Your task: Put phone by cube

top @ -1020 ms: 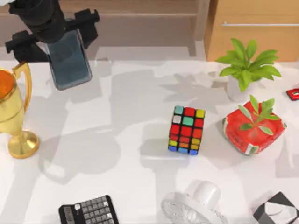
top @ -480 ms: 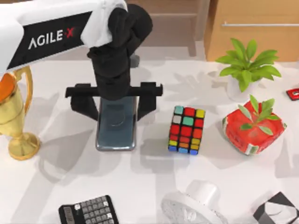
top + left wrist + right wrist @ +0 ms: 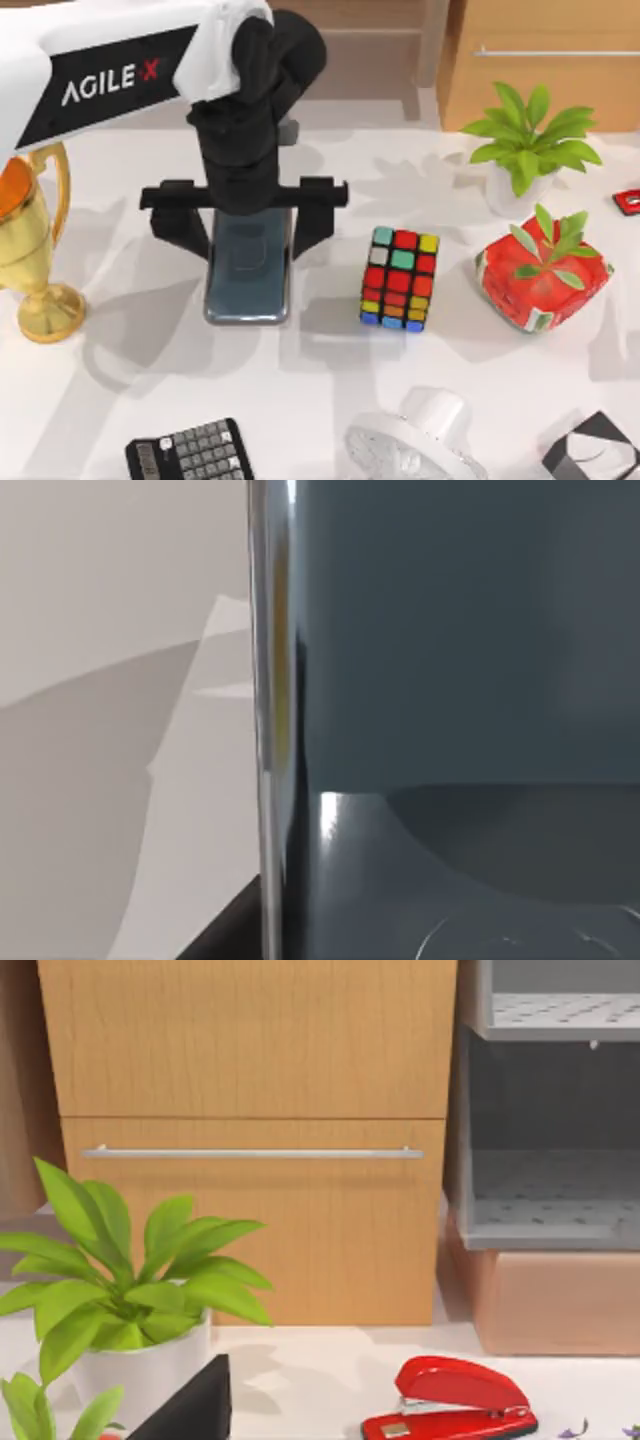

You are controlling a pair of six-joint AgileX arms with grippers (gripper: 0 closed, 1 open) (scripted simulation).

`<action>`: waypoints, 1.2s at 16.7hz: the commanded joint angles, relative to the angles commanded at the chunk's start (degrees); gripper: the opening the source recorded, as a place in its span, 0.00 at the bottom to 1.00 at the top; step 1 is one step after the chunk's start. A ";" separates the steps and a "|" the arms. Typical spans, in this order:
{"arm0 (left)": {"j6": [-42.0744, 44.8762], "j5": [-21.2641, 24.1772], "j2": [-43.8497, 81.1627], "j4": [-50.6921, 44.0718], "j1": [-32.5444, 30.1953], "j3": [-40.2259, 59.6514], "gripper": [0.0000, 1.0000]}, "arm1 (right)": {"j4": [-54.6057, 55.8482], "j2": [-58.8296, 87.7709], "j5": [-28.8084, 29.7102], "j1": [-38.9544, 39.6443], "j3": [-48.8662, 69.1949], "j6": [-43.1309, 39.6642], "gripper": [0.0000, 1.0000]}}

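Blue-grey phone (image 3: 247, 280) flat, left of multicoloured cube (image 3: 400, 279), apart

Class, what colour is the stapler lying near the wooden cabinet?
Red stapler with a red base, seen best in the right wrist view.

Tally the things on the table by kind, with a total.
Phone: 1
Cube: 1
Trophy: 1
Calculator: 1
Potted plants: 2
Stapler: 1
Black-and-white box: 1
White round object: 1
Total: 9

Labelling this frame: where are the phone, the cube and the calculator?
phone (image 3: 246, 290), top view, lower part of its face.
cube (image 3: 400, 278), top view, centre of its top.
calculator (image 3: 205, 453), top view, its keys.
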 joint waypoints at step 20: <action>1.75 4.20 -1.46 -1.79 -1.44 0.29 0.00 | 0.00 0.00 0.00 0.00 0.00 0.00 1.00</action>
